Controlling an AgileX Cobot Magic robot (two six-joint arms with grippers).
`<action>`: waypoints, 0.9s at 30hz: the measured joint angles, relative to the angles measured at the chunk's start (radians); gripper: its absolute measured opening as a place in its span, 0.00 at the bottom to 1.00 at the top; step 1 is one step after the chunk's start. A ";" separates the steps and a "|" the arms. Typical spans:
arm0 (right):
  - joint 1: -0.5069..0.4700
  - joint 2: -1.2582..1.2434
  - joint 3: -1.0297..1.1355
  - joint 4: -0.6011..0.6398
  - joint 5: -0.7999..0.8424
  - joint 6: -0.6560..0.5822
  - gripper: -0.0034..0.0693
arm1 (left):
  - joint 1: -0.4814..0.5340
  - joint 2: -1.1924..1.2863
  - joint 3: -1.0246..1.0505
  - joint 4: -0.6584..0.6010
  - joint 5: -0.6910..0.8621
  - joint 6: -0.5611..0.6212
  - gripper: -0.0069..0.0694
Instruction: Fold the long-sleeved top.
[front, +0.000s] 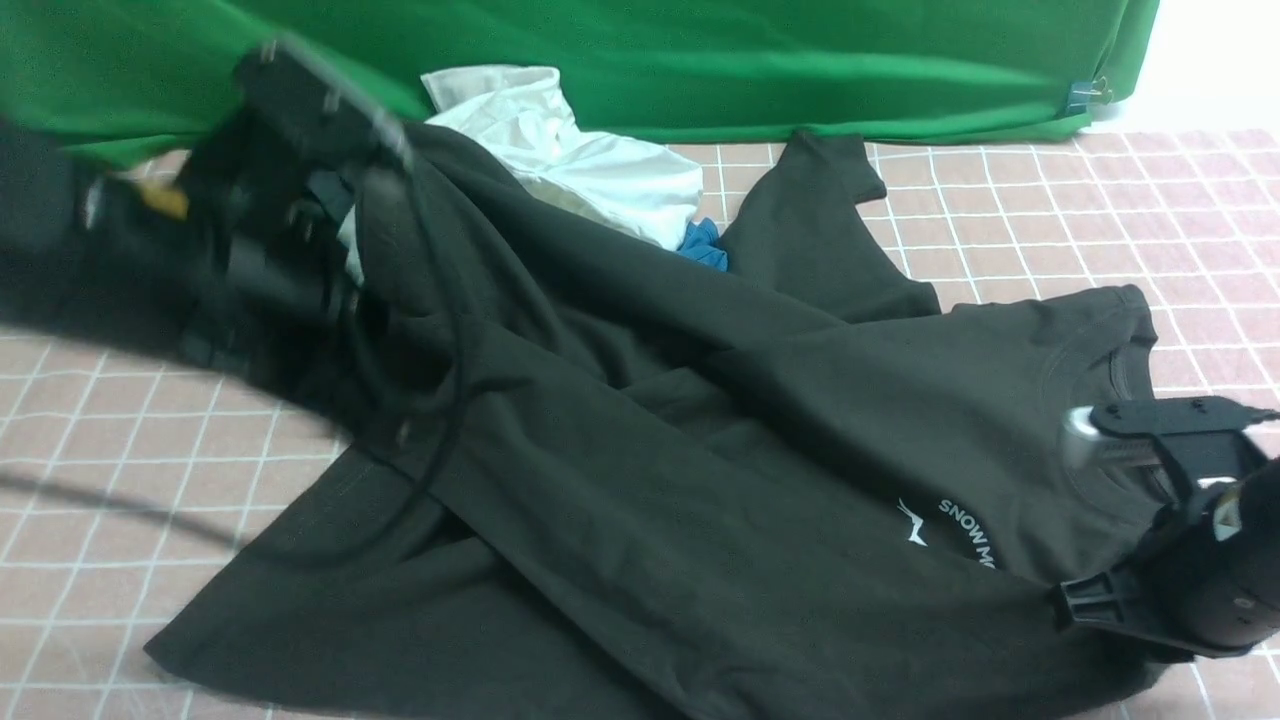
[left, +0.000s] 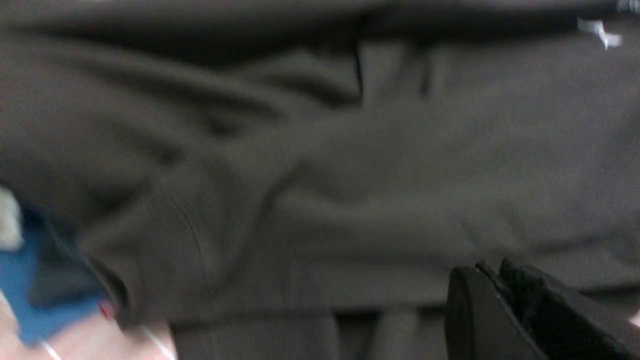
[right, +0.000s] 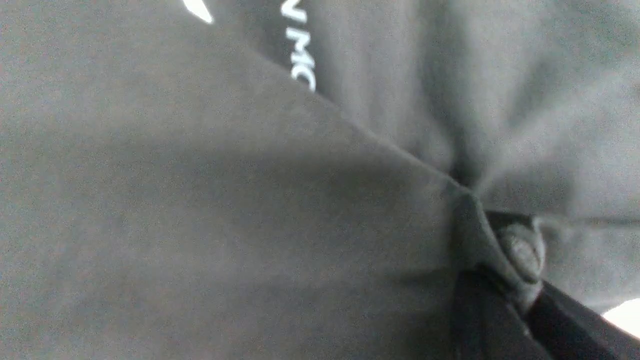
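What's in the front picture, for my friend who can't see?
A black long-sleeved top lies crumpled on a pink checked cloth. The right claw pinches its edge by the white print; its far end lies behind the left arm.

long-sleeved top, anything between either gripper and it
Nothing visible. The right gripper is shut on a fold of the long-sleeved top; the left gripper is shut too, with the cloth lying below it.
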 joint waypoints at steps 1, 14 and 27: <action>0.000 -0.023 0.000 -0.001 0.027 -0.001 0.15 | 0.000 -0.018 0.031 0.001 -0.004 -0.002 0.10; 0.000 -0.330 0.088 -0.043 0.369 0.038 0.15 | 0.000 -0.093 0.159 0.087 0.013 -0.104 0.10; 0.000 -0.341 0.143 -0.073 0.393 0.046 0.15 | 0.000 -0.056 0.327 0.246 -0.106 -0.209 0.19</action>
